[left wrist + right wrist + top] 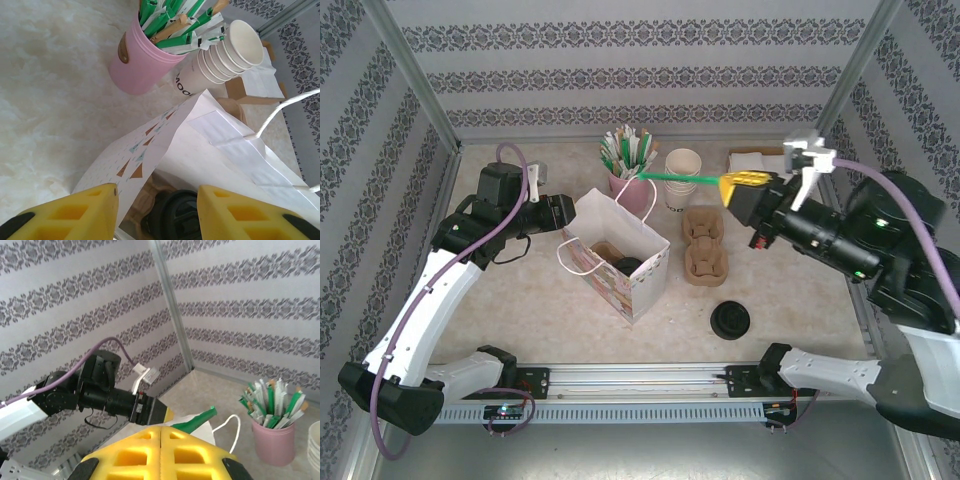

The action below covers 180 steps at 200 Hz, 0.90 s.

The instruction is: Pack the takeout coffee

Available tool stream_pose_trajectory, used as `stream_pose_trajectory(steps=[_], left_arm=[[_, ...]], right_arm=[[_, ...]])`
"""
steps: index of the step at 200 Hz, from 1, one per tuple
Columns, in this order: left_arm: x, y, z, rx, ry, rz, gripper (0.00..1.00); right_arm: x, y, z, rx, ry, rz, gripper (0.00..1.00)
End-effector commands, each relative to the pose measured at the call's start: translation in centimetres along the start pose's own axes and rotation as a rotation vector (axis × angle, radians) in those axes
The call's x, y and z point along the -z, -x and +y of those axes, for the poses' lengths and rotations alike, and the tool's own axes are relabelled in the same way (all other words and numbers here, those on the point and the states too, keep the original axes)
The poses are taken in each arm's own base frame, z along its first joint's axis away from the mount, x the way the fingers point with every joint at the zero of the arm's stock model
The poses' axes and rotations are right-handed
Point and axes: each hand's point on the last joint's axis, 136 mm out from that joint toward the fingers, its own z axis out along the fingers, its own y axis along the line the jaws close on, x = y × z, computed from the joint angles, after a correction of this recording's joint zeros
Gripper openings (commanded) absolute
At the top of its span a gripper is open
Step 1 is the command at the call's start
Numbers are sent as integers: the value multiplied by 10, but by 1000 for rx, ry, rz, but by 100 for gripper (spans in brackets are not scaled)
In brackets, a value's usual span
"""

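Note:
The takeout coffee [630, 265], a cup with a black lid [181, 215], stands inside the open white paper bag [642, 272] on a brown carrier. My left gripper [568, 212] is at the bag's left rim. In the left wrist view its yellow fingers [95, 212] stand well apart over the bag's mouth, straddling the patterned wall [145, 150] without pinching it. My right gripper [728, 183] hovers right of the bag, above the table, shut on a green wrapped straw [675, 178] that points left. The straw's tip [200, 417] sticks out past the shut fingers [161, 429].
A pink cup of wrapped straws [635, 192] and a stack of cream cups [682, 178] stand behind the bag. A brown cup carrier [705, 245] lies to its right, a loose black lid [731, 320] nearer the front, and napkins [755, 160] at the back right.

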Motion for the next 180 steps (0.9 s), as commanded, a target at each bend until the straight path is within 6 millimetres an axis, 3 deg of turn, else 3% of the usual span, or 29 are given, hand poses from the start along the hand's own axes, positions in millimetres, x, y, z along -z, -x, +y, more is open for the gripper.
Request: stream_pose_trajectory(steps=[1, 33, 110, 136, 154, 180], left_arm=[[2, -6, -2, 2, 0, 8, 46], [3, -7, -1, -5, 3, 9, 46], [-2, -9, 1, -13, 3, 12, 47], [-5, -11, 1, -14, -3, 14, 47], [-6, -12, 1, -16, -5, 21, 47], [-6, -12, 2, -17, -1, 19, 47]], right_arm=[[-36, -20, 8, -34, 58, 76, 0], [-68, -48, -2, -49, 25, 162, 0], [-145, -137, -33, -83, -66, 403, 0], [-165, -156, -38, -91, -80, 452, 0], [-168, -157, -48, -63, -134, 461, 33], [-161, -143, -57, -13, -183, 436, 40]])
